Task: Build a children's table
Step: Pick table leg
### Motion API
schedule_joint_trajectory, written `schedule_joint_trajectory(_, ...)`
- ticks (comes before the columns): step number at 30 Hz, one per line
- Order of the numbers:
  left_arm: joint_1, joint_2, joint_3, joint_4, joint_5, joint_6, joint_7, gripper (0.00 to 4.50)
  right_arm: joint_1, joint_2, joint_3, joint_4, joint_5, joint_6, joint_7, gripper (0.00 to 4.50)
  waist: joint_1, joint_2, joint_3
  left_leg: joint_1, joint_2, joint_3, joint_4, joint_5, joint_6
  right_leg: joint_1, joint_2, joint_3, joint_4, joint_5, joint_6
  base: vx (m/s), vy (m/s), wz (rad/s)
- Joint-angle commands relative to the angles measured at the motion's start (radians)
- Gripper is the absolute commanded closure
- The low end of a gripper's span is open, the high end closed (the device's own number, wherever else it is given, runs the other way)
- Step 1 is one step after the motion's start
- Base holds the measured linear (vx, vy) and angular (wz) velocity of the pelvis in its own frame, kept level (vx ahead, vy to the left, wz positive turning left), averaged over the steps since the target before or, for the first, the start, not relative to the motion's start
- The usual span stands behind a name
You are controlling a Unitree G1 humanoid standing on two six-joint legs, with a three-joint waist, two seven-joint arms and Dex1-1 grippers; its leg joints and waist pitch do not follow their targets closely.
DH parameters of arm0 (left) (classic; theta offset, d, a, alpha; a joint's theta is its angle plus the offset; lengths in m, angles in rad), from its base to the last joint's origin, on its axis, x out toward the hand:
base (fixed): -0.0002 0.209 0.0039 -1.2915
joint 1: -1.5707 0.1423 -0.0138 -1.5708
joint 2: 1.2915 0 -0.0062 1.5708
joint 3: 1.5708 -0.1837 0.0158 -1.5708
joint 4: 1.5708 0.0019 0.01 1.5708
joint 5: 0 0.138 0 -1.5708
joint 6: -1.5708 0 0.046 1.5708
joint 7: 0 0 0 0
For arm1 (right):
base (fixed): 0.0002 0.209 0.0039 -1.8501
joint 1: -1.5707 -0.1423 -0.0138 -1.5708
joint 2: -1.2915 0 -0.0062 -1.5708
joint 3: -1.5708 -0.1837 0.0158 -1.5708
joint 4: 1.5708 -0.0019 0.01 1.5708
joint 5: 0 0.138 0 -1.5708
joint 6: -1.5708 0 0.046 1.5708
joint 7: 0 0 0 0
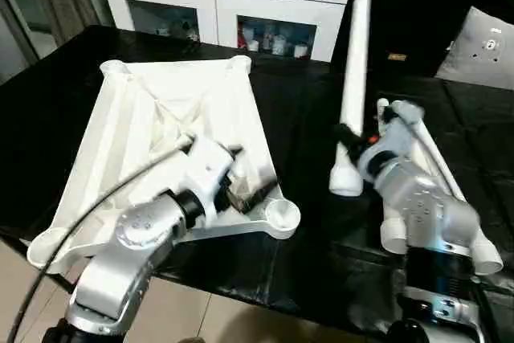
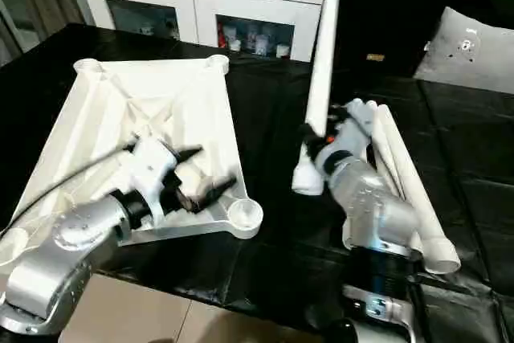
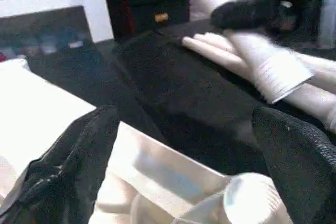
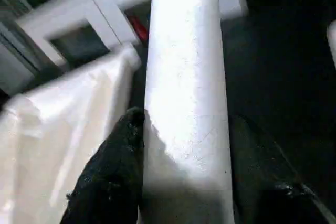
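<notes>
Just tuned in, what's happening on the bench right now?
The right gripper holds one white leg lifted and tilted. The left gripper is open over the upside-down tabletop, near its closest corner socket. The other legs lie on the black table. No leg is fitted yet.
</notes>
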Motion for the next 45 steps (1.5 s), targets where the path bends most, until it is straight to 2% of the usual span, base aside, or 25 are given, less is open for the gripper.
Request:
schedule_joint_trajectory(1,-0.042,-0.029,0.036,0.041,-0.002,-0.007,0.056,0.0,0.021,-0.018,0.025,-0.039,0.007,-0.061,0.053,2.65,0.003,0.001,-0.062,-0.008,0.032,0.002,-0.07,-0.1,-0.01,0.057,-0.064,0.045,-0.079,-0.154,-0.109,0.0,0.0,0.0)
schedule_joint_trajectory(3,-0.068,-0.045,0.05,0.057,0.006,0.009,0.086,0.0,0.037,-0.027,0.026,-0.052,0.019,-0.068,0.08,2.65,0.004,-0.001,-0.062,-0.007,0.03,0.002,-0.069,-0.094,-0.005,0.058,-0.065,0.044,-0.079,-0.151,-0.117,0.0,0.0,0.0)
schedule_joint_trajectory(6,-0.09,-0.052,0.052,0.059,-0.005,0.001,0.064,0.0,0.064,-0.006,-0.025,-0.086,0.147,-0.045,0.176,2.65,0.007,-0.004,-0.063,-0.01,0.032,-0.001,-0.069,-0.09,0.019,0.059,-0.069,0.045,-0.077,-0.156,-0.122,0.0,0.0,0.0)
schedule_joint_trajectory(9,-0.107,-0.068,0.058,0.088,-0.014,-0.016,0.066,0.0,0.091,-0.017,-0.009,-0.07,0.155,-0.07,0.229,2.65,0.009,0.018,-0.063,-0.01,0.033,-0.003,-0.067,-0.083,0.018,0.055,-0.067,0.043,-0.077,-0.138,-0.138,0.0,0.0,0.0)
schedule_joint_trajectory(10,-0.116,-0.08,0.064,0.097,-0.02,-0.011,0.075,0.0,0.099,-0.023,-0.004,-0.062,0.154,-0.084,0.237,2.65,0.006,0.004,-0.064,-0.01,0.034,-0.001,-0.068,-0.087,0.017,0.057,-0.066,0.042,-0.08,-0.134,-0.143,0.0,0.0,0.0)
schedule_joint_trajectory(11,-0.124,-0.088,0.068,0.103,-0.023,-0.007,0.082,0.0,0.103,-0.028,0.0,-0.056,0.154,-0.093,0.242,2.65,0.008,0.005,-0.064,-0.01,0.033,-0.002,-0.068,-0.088,0.015,0.058,-0.067,0.042,-0.078,-0.137,-0.147,0.0,0.0,0.0)
schedule_joint_trajectory(12,-0.138,-0.1,0.075,0.1,-0.041,0.002,0.08,0.0,0.104,-0.031,-0.003,-0.051,0.158,-0.095,0.244,2.65,0.008,-0.014,-0.063,-0.011,0.032,0.002,-0.068,-0.092,0.019,0.061,-0.069,0.042,-0.082,-0.157,-0.147,0.0,0.0,0.0)
schedule_joint_trajectory(13,-0.161,-0.119,0.091,0.095,-0.077,0.015,0.077,0.0,0.108,-0.036,-0.001,-0.05,0.164,-0.101,0.254,2.65,0.013,-0.005,-0.063,-0.01,0.033,0.001,-0.067,-0.083,0.019,0.059,-0.072,0.042,-0.08,-0.17,-0.15,0.0,0.0,0.0)
schedule_joint_trajectory(15,-0.181,-0.137,0.112,0.099,-0.108,0.027,0.082,0.0,0.112,-0.038,0.005,-0.051,0.166,-0.105,0.263,2.65,0.015,0.002,-0.062,-0.011,0.034,0.0,-0.067,-0.085,0.021,0.057,-0.072,0.042,-0.081,-0.181,-0.15,0.0,0.0,0.0)
schedule_joint_trajectory(18,-0.218,-0.167,0.139,0.13,-0.132,0.036,0.097,0.0,0.117,-0.043,0.016,-0.052,0.177,-0.11,0.286,2.65,0.015,0.004,-0.062,-0.012,0.031,0.001,-0.065,-0.094,0.02,0.057,-0.069,0.041,-0.087,-0.184,-0.145,0.0,0.0,0.0)
schedule_joint_trajectory(20,-0.24,-0.182,0.143,0.149,-0.134,0.043,0.106,0.0,0.12,-0.044,0.016,-0.063,0.192,-0.101,0.298,2.65,0.016,-0.003,-0.063,-0.014,0.031,-0.001,-0.066,-0.084,0.025,0.061,-0.07,0.04,-0.083,-0.176,-0.14,0.0,0.0,0.0)
schedule_joint_trajectory(21,-0.267,-0.199,0.156,0.155,-0.172,0.053,0.098,0.0,0.124,-0.04,0.01,-0.082,0.233,-0.083,0.321,2.65,0.018,-0.016,-0.064,-0.014,0.03,0.001,-0.065,-0.068,0.036,0.063,-0.072,0.041,-0.082,-0.176,-0.136,0.0,0.0,0.0)
schedule_joint_trajectory(24,-0.296,-0.229,0.191,0.155,-0.232,0.077,0.104,0.0,0.134,-0.042,0.023,-0.096,0.264,-0.075,0.355,2.65,0.021,-0.005,-0.066,-0.013,0.033,0.001,-0.062,-0.057,0.04,0.059,-0.072,0.039,-0.08,-0.161,-0.145,0.0,0.0,0.0)
schedule_joint_trajectory(25,-0.306,-0.246,0.212,0.161,-0.268,0.095,0.109,0.0,0.142,-0.045,0.035,-0.098,0.27,-0.078,0.374,2.65,0.023,0.005,-0.066,-0.014,0.034,-0.002,-0.062,-0.051,0.041,0.059,-0.072,0.039,-0.077,-0.141,-0.155,0.0,0.0,0.0)
schedule_joint_trajectory(26,-0.307,-0.25,0.217,0.164,-0.279,0.1,0.109,0.0,0.146,-0.045,0.038,-0.098,0.272,-0.079,0.38,2.65,0.023,0.005,-0.066,-0.014,0.034,-0.002,-0.062,-0.051,0.041,0.059,-0.072,0.039,-0.077,-0.141,-0.155,0.0,0.0,0.0)
schedule_joint_trajectory(28,-0.316,-0.269,0.231,0.173,-0.322,0.139,0.108,0.0,0.16,-0.041,0.045,-0.11,0.29,-0.072,0.394,2.65,0.025,-0.009,-0.064,-0.016,0.033,0.001,-0.063,-0.059,0.046,0.062,-0.071,0.038,-0.084,-0.144,-0.157,0.0,0.0,0.0)
schedule_joint_trajectory(30,-0.325,-0.28,0.24,0.174,-0.354,0.167,0.104,0.0,0.164,-0.038,0.045,-0.121,0.309,-0.065,0.403,2.65,0.029,-0.004,-0.065,-0.015,0.034,0.0,-0.062,-0.055,0.045,0.061,-0.073,0.038,-0.082,-0.149,-0.157,0.0,0.0,0.0)
schedule_joint_trajectory(31,-0.346,-0.299,0.261,0.175,-0.423,0.211,0.099,0.0,0.173,-0.034,0.048,-0.138,0.348,-0.054,0.425,2.65,0.031,-0.008,-0.064,-0.015,0.031,0.001,-0.062,-0.063,0.042,0.061,-0.073,0.038,-0.083,-0.178,-0.156,0.0,0.0,0.0)
schedule_joint_trajectory(33,-0.364,-0.316,0.282,0.182,-0.474,0.234,0.104,0.0,0.179,-0.038,0.06,-0.147,0.364,-0.052,0.452,2.65,0.033,-0.01,-0.063,-0.015,0.033,0.0,-0.063,-0.073,0.044,0.06,-0.073,0.037,-0.086,-0.199,-0.153,0.0,0.0,0.0)
schedule_joint_trajectory(38,-0.388,-0.323,0.286,0.207,-0.506,0.25,0.085,0.0,0.181,-0.053,0.081,-0.144,0.388,-0.046,0.502,2.65,0.034,-0.006,-0.062,-0.018,0.034,-0.002,-0.064,-0.068,0.047,0.059,-0.074,0.037,-0.091,-0.216,-0.131,0.0,0.0,0.0)
schedule_joint_trajectory(39,-0.389,-0.324,0.283,0.211,-0.506,0.252,0.083,0.0,0.182,-0.055,0.084,-0.142,0.389,-0.047,0.506,2.65,0.035,-0.011,-0.062,-0.018,0.033,-0.001,-0.064,-0.061,0.046,0.061,-0.074,0.037,-0.09,-0.212,-0.127,0.0,0.0,0.0)
schedule_joint_trajectory(40,-0.402,-0.338,0.28,0.225,-0.521,0.266,0.076,0.0,0.176,-0.061,0.09,-0.136,0.398,-0.042,0.514,2.65,0.032,-0.03,-0.062,-0.019,0.033,0.002,-0.064,-0.054,0.05,0.062,-0.072,0.036,-0.092,-0.211,-0.121,0.0,0.0,0.0)
schedule_joint_trajectory(42,-0.408,-0.347,0.281,0.224,-0.542,0.276,0.071,0.0,0.171,-0.064,0.096,-0.135,0.404,-0.037,0.52,2.65,0.038,-0.016,-0.063,-0.016,0.034,0.001,-0.064,-0.045,0.048,0.058,-0.076,0.037,-0.089,-0.22,-0.12,0.0,0.0,0.0)
schedule_joint_trajectory(44,-0.409,-0.348,0.281,0.223,-0.549,0.279,0.071,0.0,0.17,-0.065,0.099,-0.135,0.406,-0.037,0.522,2.65,0.037,-0.019,-0.063,-0.019,0.035,-0.001,-0.065,-0.041,0.047,0.061,-0.075,0.035,-0.087,-0.197,-0.127,0.0,0.0,0.0)
schedule_joint_trajectory(45,-0.412,-0.349,0.279,0.221,-0.564,0.287,0.071,0.0,0.168,-0.071,0.109,-0.135,0.406,-0.037,0.528,2.65,0.036,-0.026,-0.063,-0.019,0.035,0.0,-0.064,-0.037,0.05,0.062,-0.075,0.035,-0.087,-0.186,-0.129,0.0,0.0,0.0)
